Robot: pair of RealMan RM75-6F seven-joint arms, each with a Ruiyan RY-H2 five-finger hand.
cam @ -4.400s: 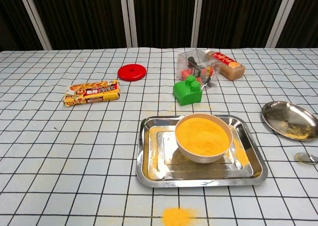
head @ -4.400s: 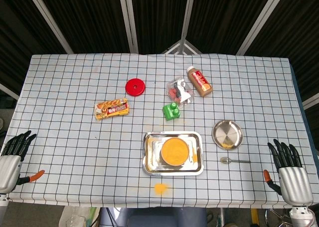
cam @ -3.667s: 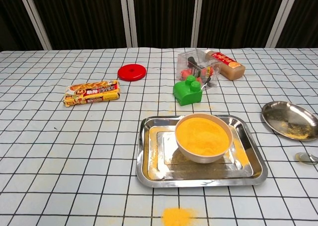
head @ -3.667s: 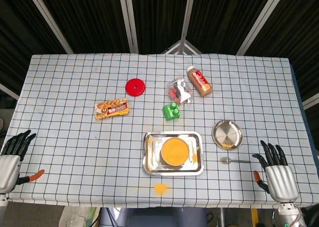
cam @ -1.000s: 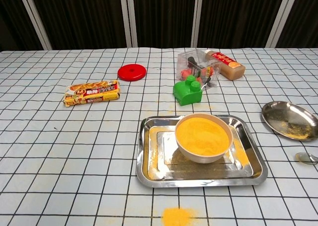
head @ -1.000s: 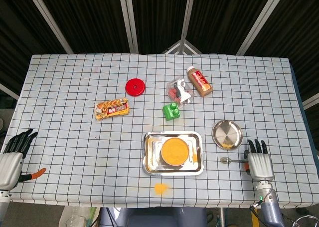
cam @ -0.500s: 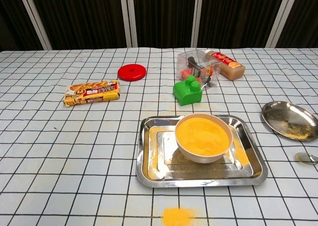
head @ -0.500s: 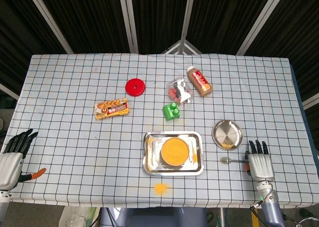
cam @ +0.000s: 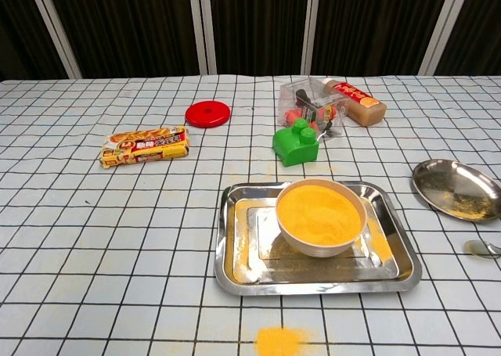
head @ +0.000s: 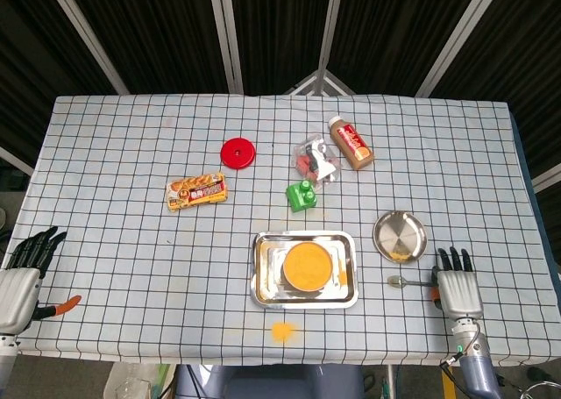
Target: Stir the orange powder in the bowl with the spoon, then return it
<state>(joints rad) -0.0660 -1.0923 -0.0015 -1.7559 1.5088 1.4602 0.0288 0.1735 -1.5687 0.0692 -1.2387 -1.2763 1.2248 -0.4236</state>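
spoon (head: 412, 282) just beside right hand (head: 458, 289)

On my feed I see a red disc (head: 237, 152) lying flat at the far side of the checked tablecloth (head: 123, 241). Nearer and to its left lies a snack packet (head: 196, 190). A brown bottle (head: 351, 142) lies on its side, just beside a clear plastic box (head: 315, 160) with red contents. A green toy block (head: 301, 195) stands near that box. A round steel plate (head: 400, 236) sits at the right. A spill of orange powder (head: 281, 331) marks the near edge.
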